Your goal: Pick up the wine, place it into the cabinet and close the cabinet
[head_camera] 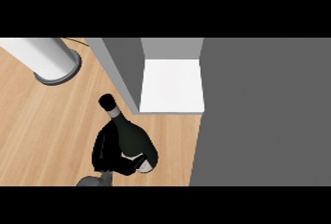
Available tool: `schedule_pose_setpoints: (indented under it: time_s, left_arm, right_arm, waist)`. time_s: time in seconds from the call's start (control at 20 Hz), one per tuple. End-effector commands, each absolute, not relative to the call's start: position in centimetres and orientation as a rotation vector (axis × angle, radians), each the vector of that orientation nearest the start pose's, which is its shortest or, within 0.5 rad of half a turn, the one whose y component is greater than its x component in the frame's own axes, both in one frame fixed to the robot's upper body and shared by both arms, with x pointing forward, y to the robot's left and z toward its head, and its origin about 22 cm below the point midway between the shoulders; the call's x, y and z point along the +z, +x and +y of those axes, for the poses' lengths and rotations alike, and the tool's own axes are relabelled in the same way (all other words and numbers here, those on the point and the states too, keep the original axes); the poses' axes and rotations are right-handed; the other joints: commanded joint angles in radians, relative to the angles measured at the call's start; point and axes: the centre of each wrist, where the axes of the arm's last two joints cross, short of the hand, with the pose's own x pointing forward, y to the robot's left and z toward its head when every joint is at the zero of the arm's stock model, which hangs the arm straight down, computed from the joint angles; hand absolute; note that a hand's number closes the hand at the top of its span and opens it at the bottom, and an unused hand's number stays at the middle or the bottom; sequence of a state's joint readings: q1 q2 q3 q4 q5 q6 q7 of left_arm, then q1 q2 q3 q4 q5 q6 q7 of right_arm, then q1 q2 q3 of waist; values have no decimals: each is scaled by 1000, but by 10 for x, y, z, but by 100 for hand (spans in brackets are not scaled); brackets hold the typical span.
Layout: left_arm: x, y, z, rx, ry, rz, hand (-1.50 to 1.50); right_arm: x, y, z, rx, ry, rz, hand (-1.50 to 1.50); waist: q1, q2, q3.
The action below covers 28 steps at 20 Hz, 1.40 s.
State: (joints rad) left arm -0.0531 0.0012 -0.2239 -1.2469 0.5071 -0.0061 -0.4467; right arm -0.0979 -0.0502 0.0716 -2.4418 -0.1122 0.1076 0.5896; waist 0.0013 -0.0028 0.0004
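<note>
over wooden counter, hand around wine

I'm looking at a kitchen: a pale wood desk like a worktop, a grey cabinet on the right with a white shelf inside, and a wine bottle held near it.

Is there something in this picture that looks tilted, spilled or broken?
Only the wine bottle is off upright: it leans, its neck pointing up the picture and to the left, because a robot hand is curled round its body. Nothing is spilled or visibly broken. The white cylinder stands at the upper left.
</note>
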Motion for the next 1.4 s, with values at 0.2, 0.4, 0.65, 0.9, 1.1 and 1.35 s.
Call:
schedule_pose_setpoints:
  time_s: [0.2, 0.4, 0.65, 0.9, 1.1, 1.35]
  left_arm:
    - [-47, 230, 120, 395, -421, -1579, 150]
    - [-70, 247, 126, 438, -410, -1561, 150]
    - [-89, 250, 118, 414, -345, -1551, 150]
    - [-82, 260, 100, 420, -362, -1578, 150]
    - [-78, 280, 93, 402, -361, -1609, 150]
    - [-63, 291, 88, 395, -360, -1610, 150]
  right_arm:
    - [204, 144, -219, 258, 247, -1933, -150]
    - [209, 156, -207, 258, 256, -1930, -150]
    - [202, 151, -220, 282, 245, -1920, -150]
    - [197, 157, -241, 275, 259, -1937, -150]
    - [209, 159, -213, 262, 252, -1937, -150]
    - [186, 166, -216, 274, 249, -1915, -150]
  waist:
    - [-6, 2, 0]
    - [-5, 3, -1]
    - [-9, 4, -1]
    - [-12, 4, 0]
    - [-14, 4, -1]
    - [-8, 3, 0]
